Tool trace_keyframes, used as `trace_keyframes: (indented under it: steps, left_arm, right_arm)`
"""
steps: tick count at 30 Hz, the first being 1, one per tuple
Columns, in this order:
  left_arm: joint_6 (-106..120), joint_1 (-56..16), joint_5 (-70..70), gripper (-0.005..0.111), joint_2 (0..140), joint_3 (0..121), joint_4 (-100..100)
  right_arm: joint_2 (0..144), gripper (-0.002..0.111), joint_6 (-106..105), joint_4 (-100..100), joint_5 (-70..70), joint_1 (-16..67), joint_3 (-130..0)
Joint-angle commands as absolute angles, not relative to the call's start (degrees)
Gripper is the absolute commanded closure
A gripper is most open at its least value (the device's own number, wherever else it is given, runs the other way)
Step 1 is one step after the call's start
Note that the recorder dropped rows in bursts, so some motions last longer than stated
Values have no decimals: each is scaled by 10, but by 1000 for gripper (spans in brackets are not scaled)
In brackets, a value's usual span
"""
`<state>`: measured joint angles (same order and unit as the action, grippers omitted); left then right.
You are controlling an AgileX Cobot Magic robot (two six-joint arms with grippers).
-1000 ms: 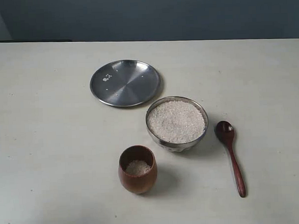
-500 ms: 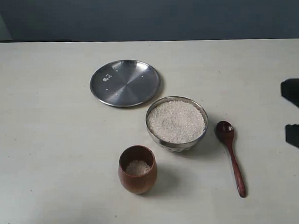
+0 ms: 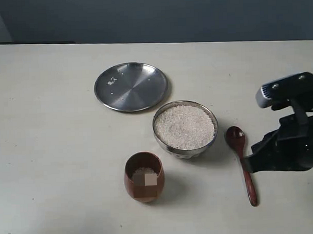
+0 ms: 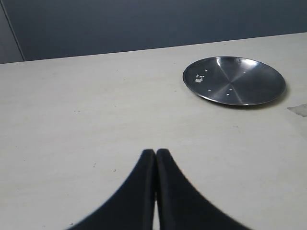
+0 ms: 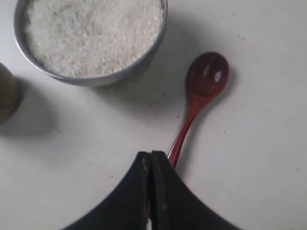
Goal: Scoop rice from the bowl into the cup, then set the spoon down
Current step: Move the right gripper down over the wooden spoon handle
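Hovering over spoon (image 5: 206, 76) handle, right end effector (image 5: 150, 154) closed, left end effector (image 4: 155, 152) closed, open table (image 3: 55, 151) around.

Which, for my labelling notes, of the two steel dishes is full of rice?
The deep steel bowl beside the spoon; it is heaped with rice. The flat plate carries only a few stray grains.

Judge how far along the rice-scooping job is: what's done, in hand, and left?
Done: some rice sits in the cup. In hand: the right gripper, jaws shut, hangs over the handle of the spoon, which lies beside the full bowl. Left, probably: gripping the spoon, further scoops, setting it down.
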<state>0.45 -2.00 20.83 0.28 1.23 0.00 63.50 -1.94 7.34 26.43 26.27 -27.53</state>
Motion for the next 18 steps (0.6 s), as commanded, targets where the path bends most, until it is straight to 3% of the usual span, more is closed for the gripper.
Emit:
trace_keyframes:
  steps: [1,9,13,15,18]
  left_arm:
    - [4,-18,202,106,0,10,0]
    - [4,-18,202,106,0,10,0]
    - [4,-18,202,106,0,10,0]
    - [4,-18,202,106,0,10,0]
    - [4,-18,202,106,0,10,0]
  right_arm:
    - [696,108,-23,83,268,264,-278]
    - [761,103,-15,83,276,264,-278]
    - [784,84,-15,83,276,264,-278]
    - [794,68,-15,85,276,264,-278]
    - [808,61,-15,85,266,264,-278]
